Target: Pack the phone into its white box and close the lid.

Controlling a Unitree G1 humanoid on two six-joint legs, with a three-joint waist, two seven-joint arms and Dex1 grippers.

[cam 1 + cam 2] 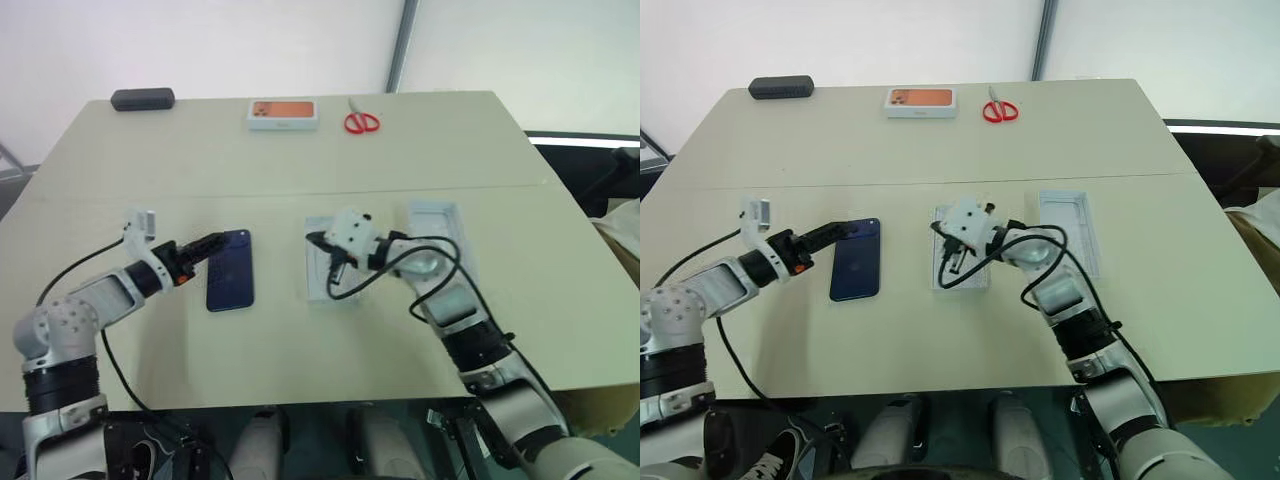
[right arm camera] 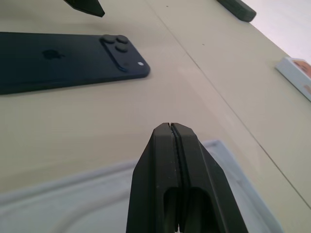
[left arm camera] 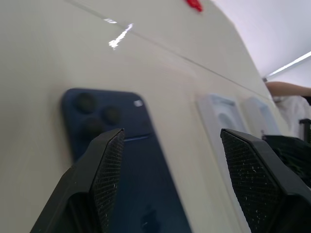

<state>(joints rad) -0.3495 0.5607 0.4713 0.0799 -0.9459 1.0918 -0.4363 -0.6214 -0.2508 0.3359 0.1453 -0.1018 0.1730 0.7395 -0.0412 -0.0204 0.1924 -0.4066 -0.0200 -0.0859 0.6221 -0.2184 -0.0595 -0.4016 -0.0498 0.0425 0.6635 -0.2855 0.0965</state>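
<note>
The dark blue phone lies back up on the table, its camera cluster at the far end. My left gripper is open and low over that camera end, one finger above the phone's back and the other finger beyond its edge. To the phone's right lies a thin white tray with an oval recess. I cannot tell whether the white box lies under it. My right gripper hovers shut over this tray, holding nothing. Further right the white lid lies open side up.
Along the table's far edge lie a black oblong case, a white box with an orange top and red scissors. A seam crosses the tabletop. Black cables loop around my right wrist.
</note>
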